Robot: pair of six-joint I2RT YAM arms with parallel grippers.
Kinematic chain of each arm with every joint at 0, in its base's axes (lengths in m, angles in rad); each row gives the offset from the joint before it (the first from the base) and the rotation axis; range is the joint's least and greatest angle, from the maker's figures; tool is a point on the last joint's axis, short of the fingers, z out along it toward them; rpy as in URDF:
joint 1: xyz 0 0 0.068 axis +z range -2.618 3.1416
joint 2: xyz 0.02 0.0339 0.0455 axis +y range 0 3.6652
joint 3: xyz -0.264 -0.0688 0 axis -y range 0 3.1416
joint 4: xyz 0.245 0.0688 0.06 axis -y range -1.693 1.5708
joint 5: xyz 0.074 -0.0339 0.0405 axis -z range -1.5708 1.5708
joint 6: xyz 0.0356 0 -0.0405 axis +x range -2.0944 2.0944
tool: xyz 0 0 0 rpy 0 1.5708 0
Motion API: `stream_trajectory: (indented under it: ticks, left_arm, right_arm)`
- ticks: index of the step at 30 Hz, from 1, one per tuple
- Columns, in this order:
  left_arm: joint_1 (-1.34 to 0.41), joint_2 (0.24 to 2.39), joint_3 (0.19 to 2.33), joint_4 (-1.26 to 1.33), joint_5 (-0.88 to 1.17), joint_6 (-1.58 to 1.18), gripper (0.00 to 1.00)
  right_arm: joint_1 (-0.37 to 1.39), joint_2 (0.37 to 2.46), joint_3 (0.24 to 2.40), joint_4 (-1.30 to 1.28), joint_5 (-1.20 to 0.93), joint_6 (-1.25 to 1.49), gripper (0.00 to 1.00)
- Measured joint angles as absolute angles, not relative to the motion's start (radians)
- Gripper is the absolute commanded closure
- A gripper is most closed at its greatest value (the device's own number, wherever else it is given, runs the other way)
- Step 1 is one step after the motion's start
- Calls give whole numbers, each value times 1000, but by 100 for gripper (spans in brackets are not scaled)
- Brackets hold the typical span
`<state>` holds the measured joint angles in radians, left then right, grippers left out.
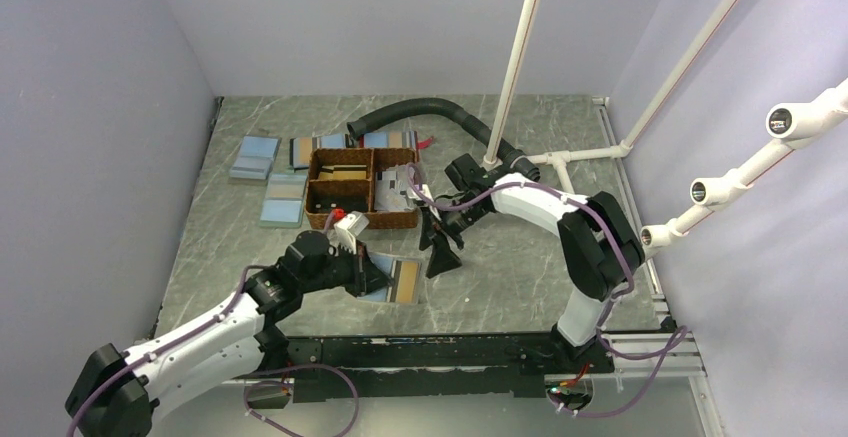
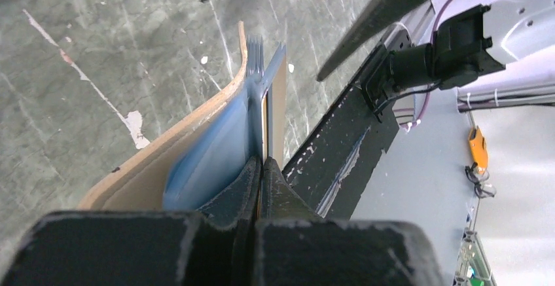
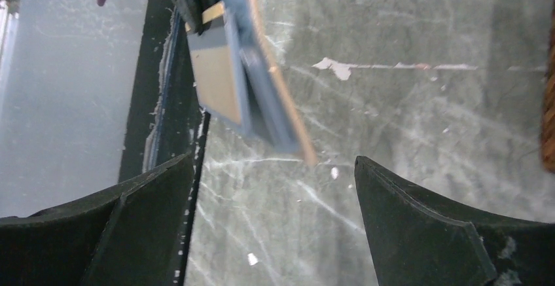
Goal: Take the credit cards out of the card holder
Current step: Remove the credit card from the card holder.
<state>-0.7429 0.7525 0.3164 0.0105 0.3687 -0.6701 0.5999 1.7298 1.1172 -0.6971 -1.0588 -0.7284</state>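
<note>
Left fingers [image 2: 237,193] clamp the light, floppy leather holder [image 2: 196,161] by its blue inner flap; right fingers [image 3: 425,233], spread just beyond it, should probably pinch the stiff, slick cards' edges.

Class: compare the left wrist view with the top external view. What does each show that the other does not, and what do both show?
Only the left wrist view: a close look at the left gripper pinched shut on the edge of the card holder, with blue layers showing inside its tan cover.
Only the top external view: the woven basket, the blue stacks to its left, and the black hose behind it.
Both: the card holder in the left gripper, and the grey marbled table.
</note>
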Motion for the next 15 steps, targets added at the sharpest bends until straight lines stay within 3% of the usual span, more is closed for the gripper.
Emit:
stream_trajectory:
  ticks: [6,9,12,15]
  left_arm:
    - [-743,782,326,44,423,-639,100]
    - [-743,783,326,68,434,-638,100]
    - [-743,783,327,73,441,-633,100]
    - [-743,783,327,73,441,-627,100]
  right_arm:
    - [614,1774,1166,-724,-1066,-821,13]
    - [629,1777,1166,-742,-1076,-847,21]
    - [652,1781,1166,-767,-1086,-883,36]
    - [666,1782,1166,-796,-1100,-917,59]
